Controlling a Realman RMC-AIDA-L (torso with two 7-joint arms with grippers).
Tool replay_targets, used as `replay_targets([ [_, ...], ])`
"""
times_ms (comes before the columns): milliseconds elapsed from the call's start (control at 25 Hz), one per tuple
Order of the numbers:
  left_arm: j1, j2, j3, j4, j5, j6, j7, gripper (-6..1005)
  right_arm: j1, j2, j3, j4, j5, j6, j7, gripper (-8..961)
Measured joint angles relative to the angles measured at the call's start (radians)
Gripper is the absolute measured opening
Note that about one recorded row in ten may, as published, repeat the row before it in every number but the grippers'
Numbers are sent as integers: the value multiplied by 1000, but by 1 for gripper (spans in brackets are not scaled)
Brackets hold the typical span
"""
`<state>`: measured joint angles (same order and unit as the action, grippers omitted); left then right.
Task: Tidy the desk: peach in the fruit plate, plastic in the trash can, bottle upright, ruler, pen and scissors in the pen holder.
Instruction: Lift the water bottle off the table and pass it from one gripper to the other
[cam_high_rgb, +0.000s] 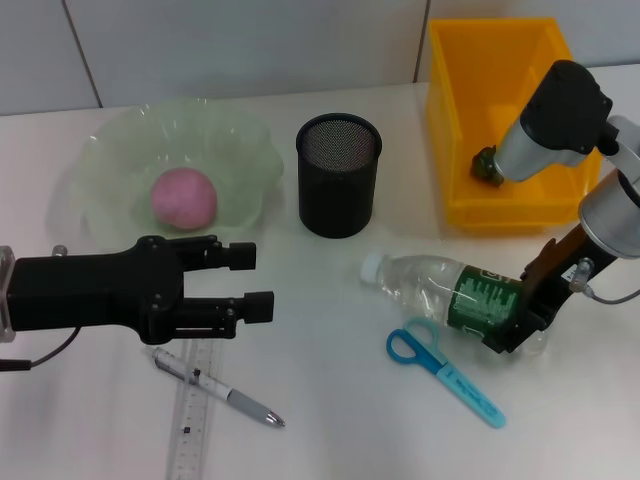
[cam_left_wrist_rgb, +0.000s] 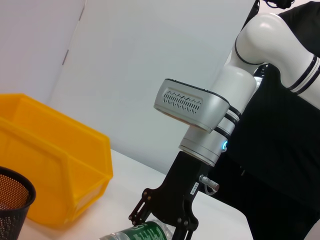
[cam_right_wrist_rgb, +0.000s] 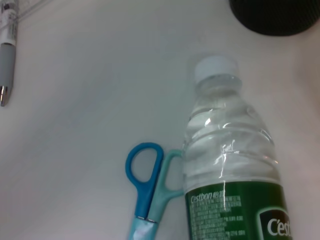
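Observation:
The clear bottle with a green label lies on its side, cap toward the pen holder. My right gripper is shut on the bottle's base end, one finger on each side. Blue scissors lie just in front of the bottle and show beside it in the right wrist view as scissors. The pen and the clear ruler lie below my left gripper, which hovers open and empty. The pink peach sits in the green fruit plate. Dark crumpled plastic lies in the yellow trash can.
The black mesh pen holder stands upright between the plate and the yellow can. The left wrist view shows my right arm over the bottle, with the yellow can behind. Bare table lies between pen and scissors.

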<state>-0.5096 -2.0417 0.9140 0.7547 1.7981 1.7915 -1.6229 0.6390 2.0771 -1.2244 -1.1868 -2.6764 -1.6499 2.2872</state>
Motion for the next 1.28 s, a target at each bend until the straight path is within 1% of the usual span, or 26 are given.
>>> replay_targets([
  [160, -2, 0, 0, 0, -1, 0, 0, 784, -21, 2, 0, -33, 21, 0, -13, 763],
  [360, -2, 0, 0, 0, -1, 1, 0, 784, -40, -1, 2, -54, 49, 1, -21, 763],
  [720, -1, 0, 0, 0, -1, 7, 0, 784, -29, -1, -9, -50, 43, -22, -18, 763],
  [840, -1, 0, 0, 0, -1, 11, 0, 784, -17, -2, -10, -48, 17, -40, 0, 763],
  [960, -1, 0, 0, 0, 0, 13, 0, 784, -4, 0, -23, -49, -56, -60, 15, 763],
  [1280, -1, 0, -1, 0, -1, 15, 0, 784, 10, 1, -74, -55, -103, -81, 57, 763],
])
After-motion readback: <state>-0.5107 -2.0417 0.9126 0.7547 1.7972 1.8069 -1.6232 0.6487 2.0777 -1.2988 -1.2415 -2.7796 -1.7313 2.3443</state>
